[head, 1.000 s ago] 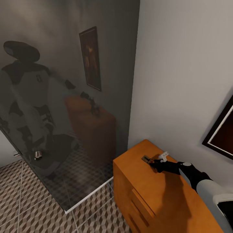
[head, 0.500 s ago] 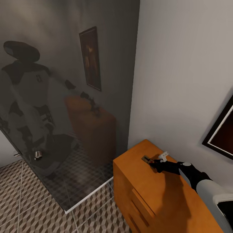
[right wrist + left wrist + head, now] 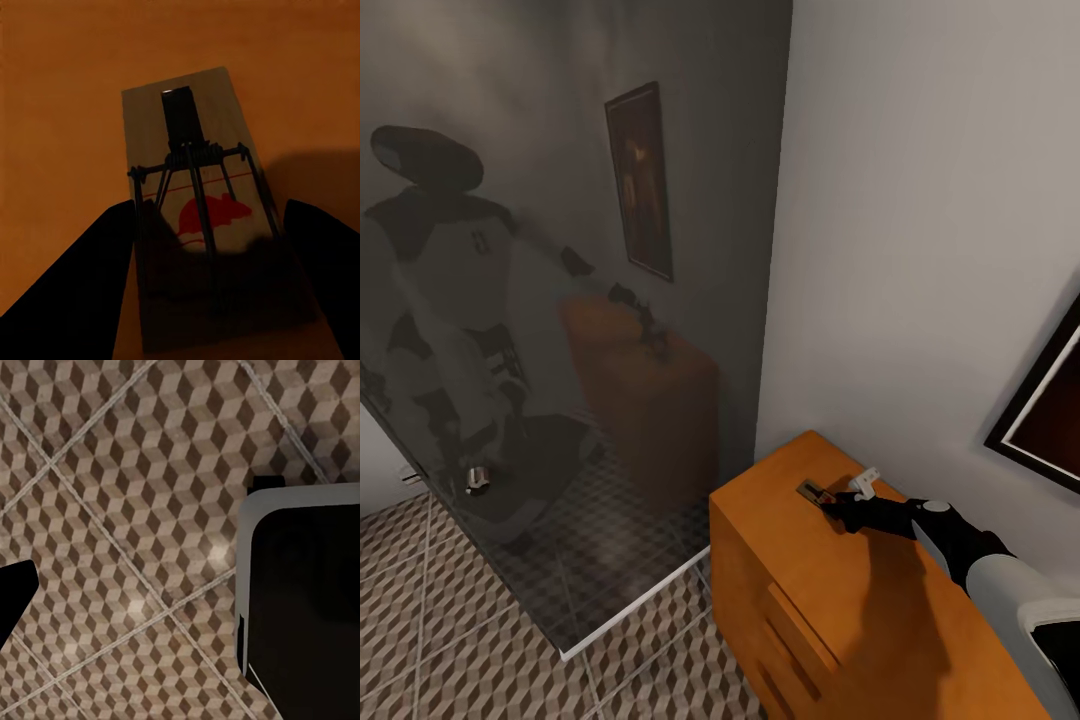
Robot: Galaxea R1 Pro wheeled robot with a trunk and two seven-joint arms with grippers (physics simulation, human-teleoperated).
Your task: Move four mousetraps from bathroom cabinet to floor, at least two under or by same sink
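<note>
1. While your right end effector (image 3: pixel 206 300) reaches over the cabinet (image 3: pixel 830 590) top, its two dark fingers (image 3: pixel 82 292) sit spread on either side of a mousetrap (image 3: pixel 206 217), not yet pressed against its edges, so it is released rather than grasping.
2. That mousetrap lies flat on the orange-brown top near the back corner by the wall; in your head view it shows as a small dark slab (image 3: pixel 812 492) just ahead of the right end effector (image 3: pixel 838 508).
3. Your left end effector hangs over the bathroom floor (image 3: pixel 127 532); one dark finger tip (image 3: pixel 13 589) shows at the frame edge, and you cannot tell its state.
4. Beside the cabinet stands a dark glass panel (image 3: pixel 560 330) reflecting the robot.
</note>
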